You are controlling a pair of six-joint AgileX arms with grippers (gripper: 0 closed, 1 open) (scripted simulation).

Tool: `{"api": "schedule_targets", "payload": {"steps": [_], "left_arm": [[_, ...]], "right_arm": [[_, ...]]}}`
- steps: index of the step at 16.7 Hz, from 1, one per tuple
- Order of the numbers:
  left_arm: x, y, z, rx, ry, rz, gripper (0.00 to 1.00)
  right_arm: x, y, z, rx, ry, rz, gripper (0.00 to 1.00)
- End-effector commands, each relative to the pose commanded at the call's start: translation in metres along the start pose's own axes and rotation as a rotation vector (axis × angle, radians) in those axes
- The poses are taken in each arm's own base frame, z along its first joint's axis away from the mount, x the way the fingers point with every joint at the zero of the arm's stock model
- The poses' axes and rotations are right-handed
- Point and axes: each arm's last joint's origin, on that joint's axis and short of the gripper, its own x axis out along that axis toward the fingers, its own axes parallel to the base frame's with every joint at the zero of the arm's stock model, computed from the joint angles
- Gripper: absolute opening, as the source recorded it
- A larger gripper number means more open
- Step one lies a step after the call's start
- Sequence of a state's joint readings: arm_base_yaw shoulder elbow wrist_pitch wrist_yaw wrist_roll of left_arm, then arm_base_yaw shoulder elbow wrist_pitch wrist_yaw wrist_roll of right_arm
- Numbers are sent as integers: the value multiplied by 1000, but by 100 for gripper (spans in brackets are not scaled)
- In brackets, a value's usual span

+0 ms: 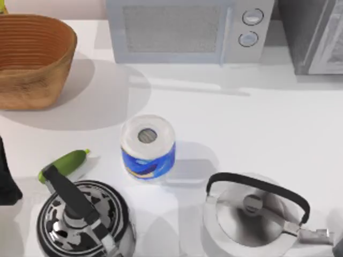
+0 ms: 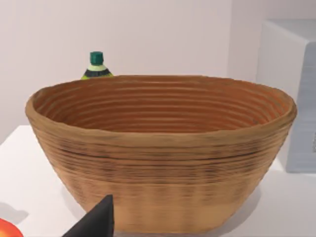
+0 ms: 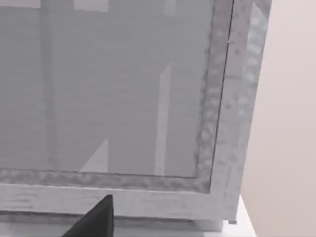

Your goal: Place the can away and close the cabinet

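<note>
My basket (image 1: 32, 59) sits at ten o'clock, the microwave (image 1: 187, 29) at twelve, the cabinet (image 1: 316, 35) at two. Paper roll (image 1: 148, 147) stands dead centre. At eight lies a cucumber (image 1: 65, 163), a kettle (image 1: 80, 219) at seven, another kettle (image 1: 257, 214) at five.

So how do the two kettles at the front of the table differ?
The left kettle has a black-and-white patterned body; the right kettle is plain silver. The left kettle's black handle is a straight bar slanting up toward the cucumber; the right kettle's is a thin arch spanning its lid. Both are round, sit upright and are cut off by the top view's lower edge.
</note>
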State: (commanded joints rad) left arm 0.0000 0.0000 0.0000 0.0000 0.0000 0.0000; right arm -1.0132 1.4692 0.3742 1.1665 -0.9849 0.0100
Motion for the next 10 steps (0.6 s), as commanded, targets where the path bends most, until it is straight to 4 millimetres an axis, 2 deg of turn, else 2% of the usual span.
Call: {"api": "schedule_targets", "payload": {"steps": [3,10], "left_arm": [[0,0,0,0,0,0,100],[0,0,0,0,0,0,100]], "right_arm": [[-1,-4,-16,54,28,14,100],[1,-5,-14,51,26,17,100]]}}
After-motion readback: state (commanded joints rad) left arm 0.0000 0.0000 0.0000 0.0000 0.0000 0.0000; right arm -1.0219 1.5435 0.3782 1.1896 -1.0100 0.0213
